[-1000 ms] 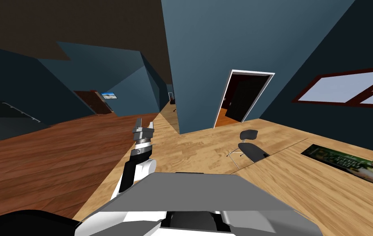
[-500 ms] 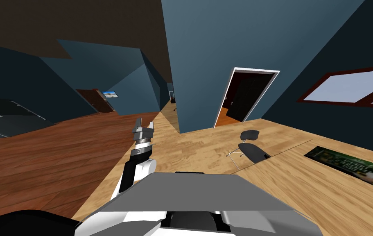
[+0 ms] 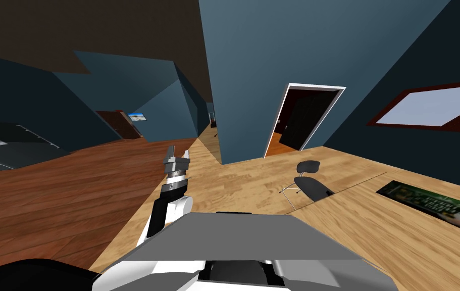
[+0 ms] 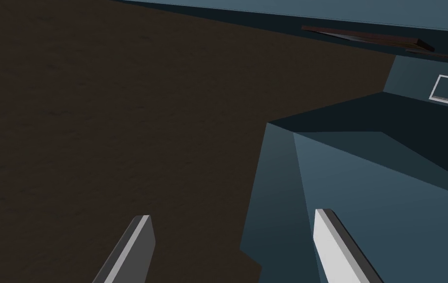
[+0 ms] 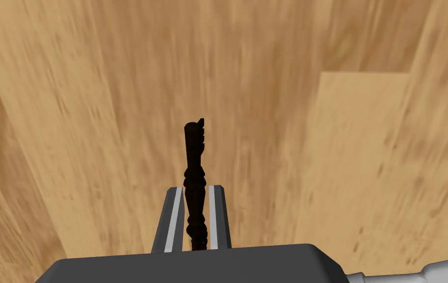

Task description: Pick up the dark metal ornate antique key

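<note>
The key (image 5: 194,142) is black and slender with a turned, ornate shaft, and its bit points away from my hand. My right gripper (image 5: 195,189) is shut on the key's lower shaft, with both fingers pressing its sides. Behind the key lies a light wood plank surface (image 5: 341,147). My left gripper (image 3: 177,155) is raised over the floor to the left of my chest. The left gripper (image 4: 232,231) stands open with nothing between its fingers.
A light wood desk (image 3: 375,227) runs along my right, with a dark green mat (image 3: 428,202) lying on it. A black chair (image 3: 309,183) stands at the desk's far end. Beyond the chair is an open doorway (image 3: 302,121).
The head view has shifted slightly sideways, which is my own move. The left arm holds the same pose.
</note>
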You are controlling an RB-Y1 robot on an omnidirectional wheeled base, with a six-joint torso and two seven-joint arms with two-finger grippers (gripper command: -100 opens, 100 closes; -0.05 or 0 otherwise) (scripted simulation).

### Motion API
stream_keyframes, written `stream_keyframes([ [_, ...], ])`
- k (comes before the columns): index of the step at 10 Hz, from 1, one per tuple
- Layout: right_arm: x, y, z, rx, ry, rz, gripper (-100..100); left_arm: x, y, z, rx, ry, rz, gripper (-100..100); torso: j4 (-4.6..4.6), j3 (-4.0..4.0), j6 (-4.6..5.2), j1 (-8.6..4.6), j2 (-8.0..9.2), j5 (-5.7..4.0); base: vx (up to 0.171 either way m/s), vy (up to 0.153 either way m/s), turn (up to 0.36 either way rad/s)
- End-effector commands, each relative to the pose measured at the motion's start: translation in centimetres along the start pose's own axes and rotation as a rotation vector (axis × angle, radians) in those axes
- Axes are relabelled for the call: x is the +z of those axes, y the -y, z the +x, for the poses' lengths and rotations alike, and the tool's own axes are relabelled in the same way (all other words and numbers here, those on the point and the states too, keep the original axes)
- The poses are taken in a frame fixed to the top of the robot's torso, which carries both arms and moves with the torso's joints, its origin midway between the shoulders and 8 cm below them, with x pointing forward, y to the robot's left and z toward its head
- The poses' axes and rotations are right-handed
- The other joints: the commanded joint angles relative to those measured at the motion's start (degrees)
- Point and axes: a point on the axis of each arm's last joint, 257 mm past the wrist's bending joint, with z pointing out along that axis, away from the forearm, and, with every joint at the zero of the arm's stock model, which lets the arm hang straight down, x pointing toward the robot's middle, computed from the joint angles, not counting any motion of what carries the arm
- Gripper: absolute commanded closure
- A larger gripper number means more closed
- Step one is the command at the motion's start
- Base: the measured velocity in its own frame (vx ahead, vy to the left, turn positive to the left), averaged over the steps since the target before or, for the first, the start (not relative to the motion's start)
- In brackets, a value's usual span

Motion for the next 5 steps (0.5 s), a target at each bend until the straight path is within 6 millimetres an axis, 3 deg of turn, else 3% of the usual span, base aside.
stream_keyframes([
  [1,0.0,0.0,0.0,0.000,0.000,0.000,100,0.0,0.0,0.0,0.000,0.000,0.000,0,0.00,0.00,0.00,0.00,0.00,0.00,0.000,0.000,0.000],
  [2,0.0,0.0,0.0,0.000,0.000,0.000,0,0.0,0.0,0.0,0.000,0.000,0.000,0,0.00,0.00,-0.01,0.00,0.00,0.00,0.000,0.000,0.000],
  [3,-0.8,1.0,0.1,-0.003,-0.001,0.000,100,0.0,0.0,0.0,0.000,0.000,0.000,0,0.00,0.00,-0.01,0.00,0.00,0.00,0.016,0.042,-0.060],
  [5,-1.2,1.5,0.2,-0.007,-0.001,0.000,100,0.0,0.0,0.0,0.000,0.000,0.000,0,-0.02,-0.02,0.01,0.29,-0.03,0.09,0.013,0.065,-0.050],
])
